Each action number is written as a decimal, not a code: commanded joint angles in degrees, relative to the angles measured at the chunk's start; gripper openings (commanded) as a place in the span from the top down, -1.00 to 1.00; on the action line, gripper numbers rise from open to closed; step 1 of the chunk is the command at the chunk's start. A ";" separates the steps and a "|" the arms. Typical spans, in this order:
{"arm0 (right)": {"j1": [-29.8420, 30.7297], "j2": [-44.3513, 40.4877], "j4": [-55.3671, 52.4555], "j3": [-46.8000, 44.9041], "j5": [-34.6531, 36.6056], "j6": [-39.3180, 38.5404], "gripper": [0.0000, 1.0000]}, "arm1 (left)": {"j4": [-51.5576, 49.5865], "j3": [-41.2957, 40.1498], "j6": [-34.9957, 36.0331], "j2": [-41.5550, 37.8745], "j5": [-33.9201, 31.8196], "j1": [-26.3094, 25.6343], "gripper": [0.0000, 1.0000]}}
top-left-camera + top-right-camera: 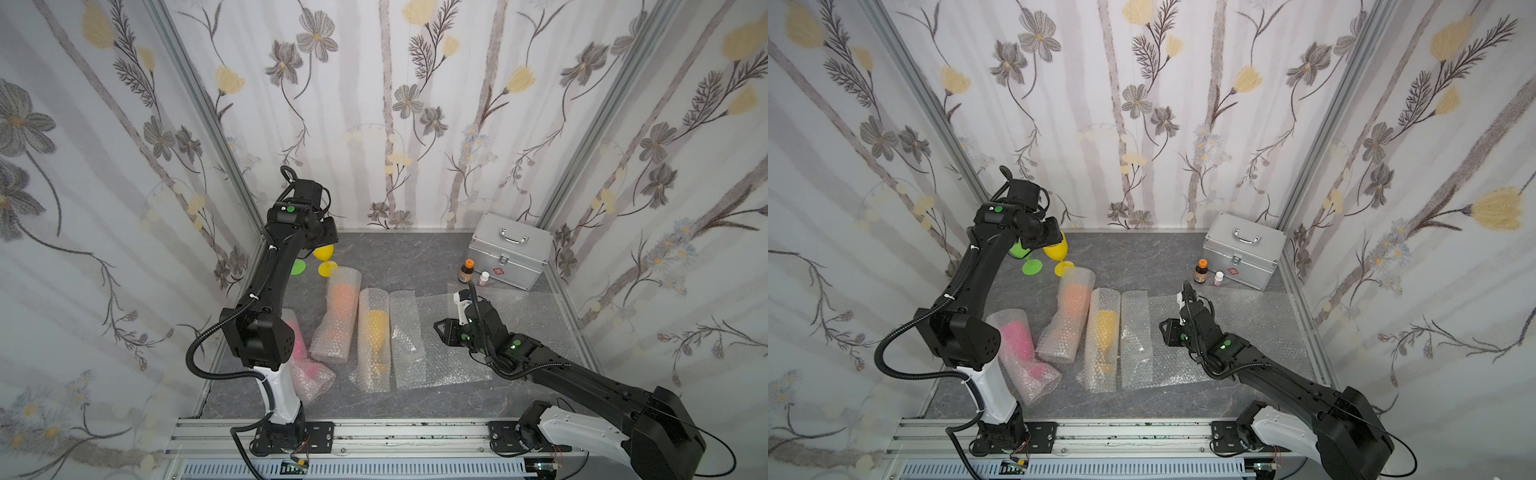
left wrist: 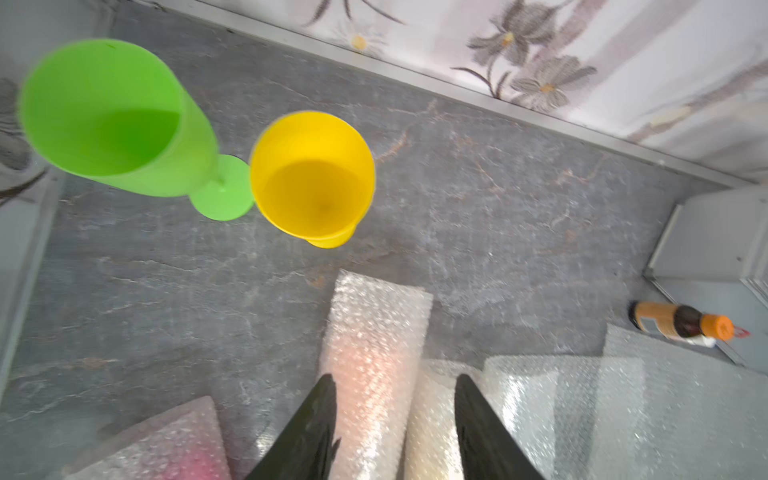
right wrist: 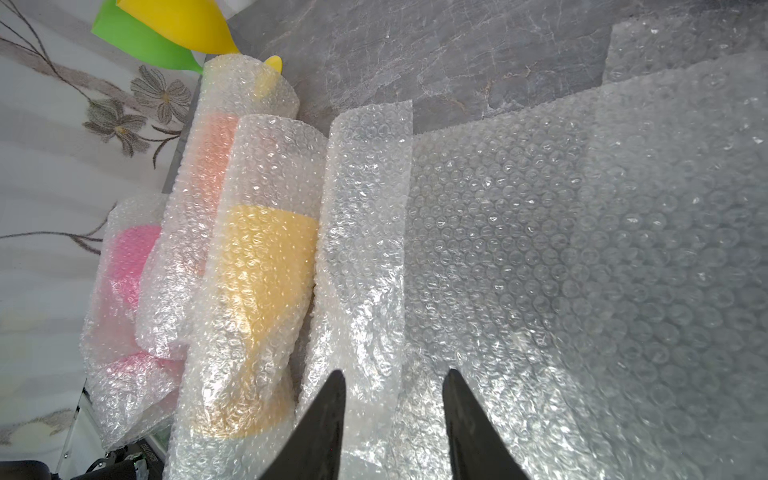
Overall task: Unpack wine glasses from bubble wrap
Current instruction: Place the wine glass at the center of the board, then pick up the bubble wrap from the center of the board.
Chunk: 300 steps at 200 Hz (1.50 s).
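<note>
Yellow plastic stemmed goblet (image 2: 311, 178) stands upright beside lime green goblet (image 2: 116, 112); left gripper (image 2: 395, 378) half-open, empty; right gripper (image 3: 395, 372) half-open over flat clear bubble wrap sheet (image 3: 540, 249), holding nothing

Green goblet (image 2: 116, 112), yellow goblet (image 2: 311, 178) upright, unwrapped, back left. Orange goblet (image 1: 1074, 299), amber goblet (image 1: 1105, 328), pink goblet (image 1: 1017, 338) lie inside bubble wrap rolls (image 3: 274, 141); empty sheets (image 1: 1246, 332) flat alongside.
</note>
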 commanded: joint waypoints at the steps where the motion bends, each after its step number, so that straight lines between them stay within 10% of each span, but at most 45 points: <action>1: -0.62 -0.22 -2.29 0.38 2.60 3.01 0.20 | 6.99 -7.68 -2.94 -4.46 1.98 -2.73 0.03; 106: -7.61 -4.72 -15.28 -4.45 11.00 6.45 0.15 | 22.54 -37.68 -17.51 -13.70 10.28 -22.30 0.00; 185: -13.47 -3.86 -15.53 -7.13 13.92 4.71 0.12 | 22.71 -36.33 -18.60 -1.64 11.03 -35.14 -0.05; 300: -16.42 4.67 -7.32 -6.95 4.42 -1.78 0.20 | 18.80 -34.46 -16.10 7.51 7.18 -39.47 -0.29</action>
